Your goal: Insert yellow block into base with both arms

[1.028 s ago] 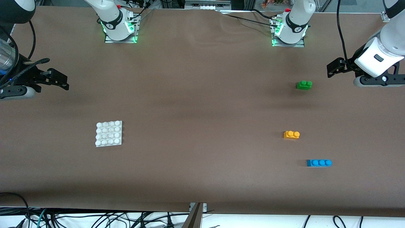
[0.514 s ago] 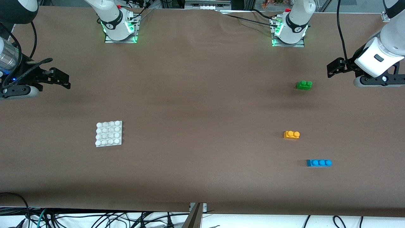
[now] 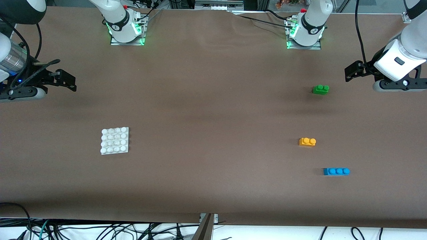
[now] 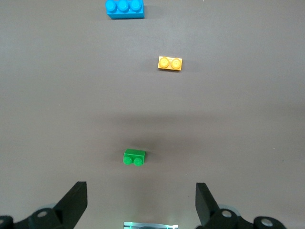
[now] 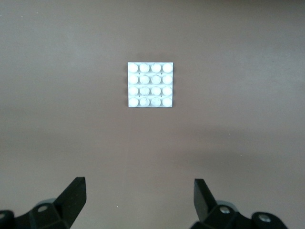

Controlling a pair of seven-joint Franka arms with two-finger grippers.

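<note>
White jointed arms [image 3: 405, 50] with black bands, black cables, seemingly green-lit bases [image 3: 126, 31], black grippers.

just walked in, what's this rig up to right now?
Nothing is being handled yet. The yellow block sits on the table toward the left arm's end, between the green brick and the blue brick. The white base lies alone toward the right arm's end. The left claw is open, up over the table by the green brick. The right claw is open too, up over the table's edge near the base. Neither touches anything.
</note>
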